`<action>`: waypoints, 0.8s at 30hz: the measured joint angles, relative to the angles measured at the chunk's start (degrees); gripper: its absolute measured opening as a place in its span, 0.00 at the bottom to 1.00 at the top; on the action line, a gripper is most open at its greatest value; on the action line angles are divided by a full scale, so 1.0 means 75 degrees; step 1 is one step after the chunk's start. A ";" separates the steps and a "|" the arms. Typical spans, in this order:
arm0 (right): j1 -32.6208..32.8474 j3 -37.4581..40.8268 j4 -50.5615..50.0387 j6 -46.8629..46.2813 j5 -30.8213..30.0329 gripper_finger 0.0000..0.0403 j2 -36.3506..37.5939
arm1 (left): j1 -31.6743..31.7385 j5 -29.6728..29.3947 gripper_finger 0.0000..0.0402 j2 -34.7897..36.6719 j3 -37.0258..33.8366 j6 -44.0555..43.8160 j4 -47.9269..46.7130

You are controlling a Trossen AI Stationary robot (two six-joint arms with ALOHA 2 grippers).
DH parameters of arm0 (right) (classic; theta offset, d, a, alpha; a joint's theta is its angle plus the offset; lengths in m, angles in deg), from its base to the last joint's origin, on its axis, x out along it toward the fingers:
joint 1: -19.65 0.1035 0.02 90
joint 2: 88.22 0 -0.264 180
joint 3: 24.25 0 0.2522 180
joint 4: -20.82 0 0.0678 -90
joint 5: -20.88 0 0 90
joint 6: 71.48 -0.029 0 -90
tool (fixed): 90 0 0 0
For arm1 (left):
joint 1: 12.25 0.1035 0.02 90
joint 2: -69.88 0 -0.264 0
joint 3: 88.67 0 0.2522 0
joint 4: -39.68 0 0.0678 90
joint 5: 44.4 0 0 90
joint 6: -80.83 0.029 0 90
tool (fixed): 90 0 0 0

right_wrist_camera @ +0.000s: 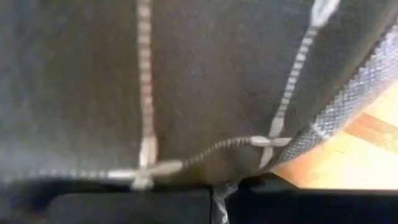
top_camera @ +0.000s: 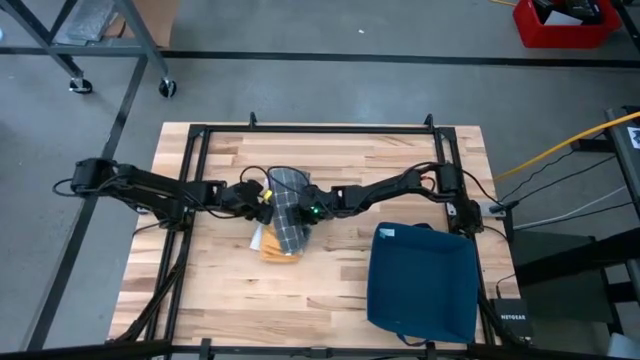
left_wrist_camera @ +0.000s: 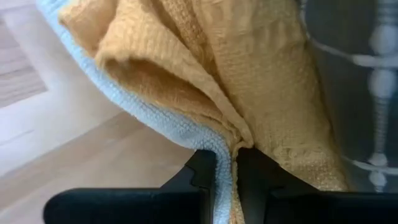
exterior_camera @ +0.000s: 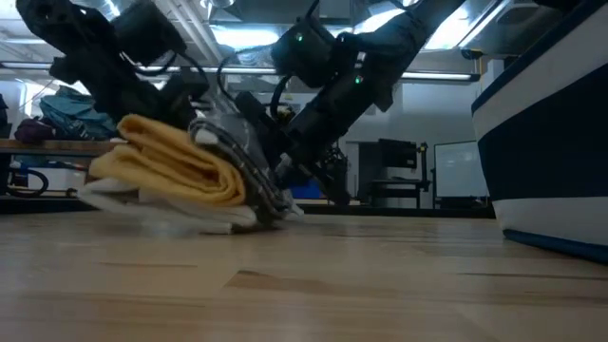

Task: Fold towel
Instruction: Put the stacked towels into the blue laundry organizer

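Observation:
A yellow towel (top_camera: 277,246) and a pale blue towel under it lie bunched in the table's middle, their folds resting on the wood (exterior_camera: 176,161). A dark grey towel (top_camera: 288,215) with white grid lines lies over them and slopes down to the table (exterior_camera: 249,161). My left gripper (top_camera: 262,200) comes from the left and is shut on the yellow towel. My right gripper (top_camera: 305,210) comes from the right and is shut on the grey towel. My left gripper (left_wrist_camera: 227,165) pinches a gathered fold of the yellow towel and the pale blue towel under it between the two fingers, several layers. The cloth fans out slack from the fingers, and its lower part lies on the table. My right gripper (right_wrist_camera: 221,190) pinches the grey towel near its hemmed edge (right_wrist_camera: 249,168). The cloth covers the fingertips and rises from them across the wrist view. Its lower end rests on the table.
A dark blue open bin stands on the table's right near part, seen as a tall blue and white mass (exterior_camera: 546,142) in the low view. Bare wood (top_camera: 220,290) lies left of and in front of the towels. A black frame (top_camera: 190,160) edges the table.

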 joint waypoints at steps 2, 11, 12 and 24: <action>0.0000 0.0003 -0.0104 0.0158 0.0003 0.02 0.0189 | -0.0005 0.0078 0.07 0.0253 0.0000 -0.0054 -0.0006; 0.0120 0.0003 -0.0804 0.0163 0.0106 0.04 0.0986 | -0.0295 0.0071 0.07 0.0885 0.0020 -0.0532 0.0211; 0.0172 0.0003 -0.0826 0.0160 0.0150 0.04 0.1063 | -0.0370 0.0068 0.07 0.0905 0.0020 -0.0617 0.0263; 0.0654 -0.0041 -0.2160 0.0143 0.0247 0.03 0.1969 | -0.1491 -0.0525 0.07 0.0888 0.0313 -0.1079 0.1251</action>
